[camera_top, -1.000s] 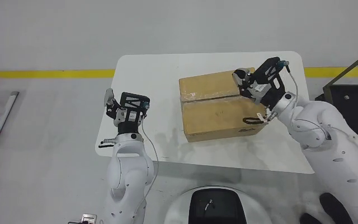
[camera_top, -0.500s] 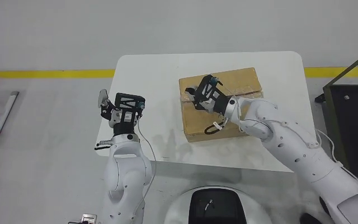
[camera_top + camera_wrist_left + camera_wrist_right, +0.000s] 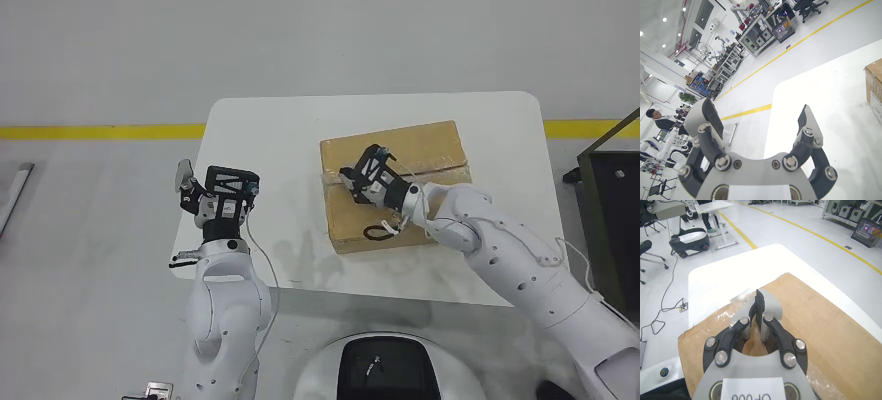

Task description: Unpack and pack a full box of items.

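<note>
A closed cardboard box (image 3: 395,185), taped along its middle seam, lies on the right half of the white table (image 3: 270,130). My right gripper (image 3: 349,179) hangs just over the box's left end. In the right wrist view that gripper (image 3: 759,303) is shut with nothing between its fingers, right above the clear tape (image 3: 738,298) on the box (image 3: 819,323). My left gripper (image 3: 205,185) is held up at the table's left edge, apart from the box. Its own view shows the gripper (image 3: 757,117) open and holding nothing, with a box corner (image 3: 874,85) farther off.
The bare table surface (image 3: 829,98) lies between the left gripper and the box. A dark cabinet (image 3: 612,170) stands off the table's right side. A yellow floor line (image 3: 100,131) runs behind the table.
My right gripper swung from the box's far right corner across to its left end, and is still moving there. The left gripper shifted slightly left. The box has not moved.
</note>
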`<act>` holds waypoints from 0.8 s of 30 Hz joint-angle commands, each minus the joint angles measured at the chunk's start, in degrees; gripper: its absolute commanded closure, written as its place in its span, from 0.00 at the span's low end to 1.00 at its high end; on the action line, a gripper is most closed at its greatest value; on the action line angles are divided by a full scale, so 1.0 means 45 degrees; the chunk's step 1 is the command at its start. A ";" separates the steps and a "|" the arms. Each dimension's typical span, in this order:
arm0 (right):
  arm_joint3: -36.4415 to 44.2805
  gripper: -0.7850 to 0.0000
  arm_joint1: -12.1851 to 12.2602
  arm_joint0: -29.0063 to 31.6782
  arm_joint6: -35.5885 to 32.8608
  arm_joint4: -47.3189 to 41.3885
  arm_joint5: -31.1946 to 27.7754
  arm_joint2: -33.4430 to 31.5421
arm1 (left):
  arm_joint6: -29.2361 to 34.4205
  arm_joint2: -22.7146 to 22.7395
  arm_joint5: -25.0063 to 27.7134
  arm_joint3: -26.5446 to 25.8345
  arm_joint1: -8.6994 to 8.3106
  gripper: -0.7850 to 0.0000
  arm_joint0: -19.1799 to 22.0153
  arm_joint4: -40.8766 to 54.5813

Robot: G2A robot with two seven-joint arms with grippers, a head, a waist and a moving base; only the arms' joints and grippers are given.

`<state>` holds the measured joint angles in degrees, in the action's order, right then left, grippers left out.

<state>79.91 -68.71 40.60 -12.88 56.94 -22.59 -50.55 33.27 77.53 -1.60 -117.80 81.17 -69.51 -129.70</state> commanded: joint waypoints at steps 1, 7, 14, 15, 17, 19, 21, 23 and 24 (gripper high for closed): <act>0.0497 1.00 0.0169 0.0510 -0.0269 0.0115 -0.0013 -0.0521 | 0.0000 0.0000 0.0000 0.0000 0.0000 0.00 0.0000 0.0000; 0.1869 1.00 0.0633 0.1963 -0.1164 0.0191 -0.0044 -0.2172 | 0.0000 0.0000 0.0000 0.0000 0.0000 0.00 0.0000 0.0000; 0.2725 1.00 0.0964 0.3078 -0.1846 -0.0030 0.0247 -0.3847 | 0.0000 0.0000 0.0000 0.0000 0.0000 0.00 0.0000 0.0000; 0.2765 1.00 0.0997 0.3219 -0.1902 -0.0122 0.0262 -0.4046 | 0.0000 0.0000 0.0000 0.0000 0.0000 0.00 0.0000 0.0000; 0.2793 1.00 0.1067 0.3447 -0.2045 -0.0177 0.0286 -0.4444 | 0.0000 0.0000 0.0000 0.0000 0.0000 0.00 0.0000 0.0000; 0.2825 1.00 0.1118 0.3662 -0.2102 -0.0363 0.0399 -0.4822 | 0.0000 0.0000 0.0000 0.0000 0.0000 0.00 0.0000 0.0000; 0.2972 1.00 0.1181 0.3804 -0.2295 -0.0282 0.0336 -0.5124 | 0.0000 0.0000 0.0000 0.0000 0.0000 0.00 0.0000 0.0000; 0.3152 1.00 0.1238 0.3970 -0.2390 -0.0320 0.0367 -0.5483 | 0.0000 0.0000 0.0000 0.0000 0.0000 0.00 0.0000 0.0000; 0.3238 1.00 0.1272 0.4050 -0.2516 -0.0295 0.0367 -0.5662 | 0.0000 0.0000 0.0000 0.0000 0.0000 0.00 0.0000 0.0000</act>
<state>94.06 -63.14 58.44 -23.69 55.60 -20.94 -75.13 33.27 77.53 -1.60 -117.80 81.17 -69.51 -129.70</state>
